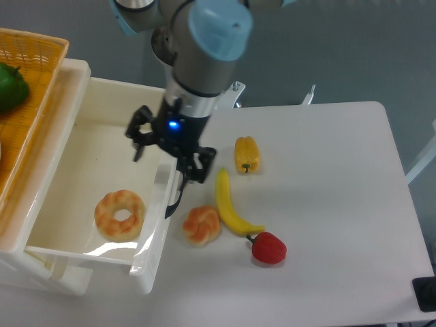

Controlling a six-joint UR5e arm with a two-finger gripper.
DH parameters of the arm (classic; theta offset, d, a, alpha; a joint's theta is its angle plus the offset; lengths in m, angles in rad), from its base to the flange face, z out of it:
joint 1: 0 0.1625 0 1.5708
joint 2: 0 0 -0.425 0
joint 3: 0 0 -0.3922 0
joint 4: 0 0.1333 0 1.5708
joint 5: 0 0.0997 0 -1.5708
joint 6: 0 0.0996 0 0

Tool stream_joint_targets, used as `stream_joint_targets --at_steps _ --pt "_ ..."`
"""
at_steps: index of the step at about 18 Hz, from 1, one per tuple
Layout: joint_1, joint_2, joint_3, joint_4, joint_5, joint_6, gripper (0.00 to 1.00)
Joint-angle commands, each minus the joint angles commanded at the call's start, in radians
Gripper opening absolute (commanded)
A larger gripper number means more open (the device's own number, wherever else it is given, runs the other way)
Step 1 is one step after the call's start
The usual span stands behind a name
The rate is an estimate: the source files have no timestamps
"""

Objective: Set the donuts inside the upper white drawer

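i see the ring donut [119, 215] lying flat in the upper white drawer [82, 153], near its front. my gripper [169, 152] hangs spread and empty above the drawer's right wall; a knotted bread roll [201, 225] sits on the table [327, 204] beside the banana [232, 204].

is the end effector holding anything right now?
No: the end effector is open and empty, while the golden-orange ring donut lies on the floor of the glossy white plastic drawer.

Yellow banana [231, 204] on white table [327, 204], red pepper [268, 248] touching its lower end. Yellow pepper [247, 154] near upper tip. Woven basket [30, 88] top left, green vegetable [11, 87] inside.
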Motion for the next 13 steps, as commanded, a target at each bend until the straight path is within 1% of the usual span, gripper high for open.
stream_joint_targets --at_steps 2,4,5,7,9,10,11,13 --pt "0.061 -0.011 -0.005 0.002 0.000 0.087 1.00" --pt "0.124 -0.038 -0.006 0.005 0.003 0.230 1.00" --pt "0.147 -0.055 -0.002 0.018 0.005 0.288 1.00" --pt "0.178 -0.083 0.000 0.084 0.008 0.354 1.00" --pt "0.183 -0.113 0.000 0.159 0.046 0.364 1.00" --pt "0.183 -0.130 0.000 0.185 0.079 0.365 1.00" --pt "0.183 -0.146 0.000 0.208 0.118 0.376 1.00" --pt "0.183 -0.172 -0.001 0.218 0.191 0.454 1.00"
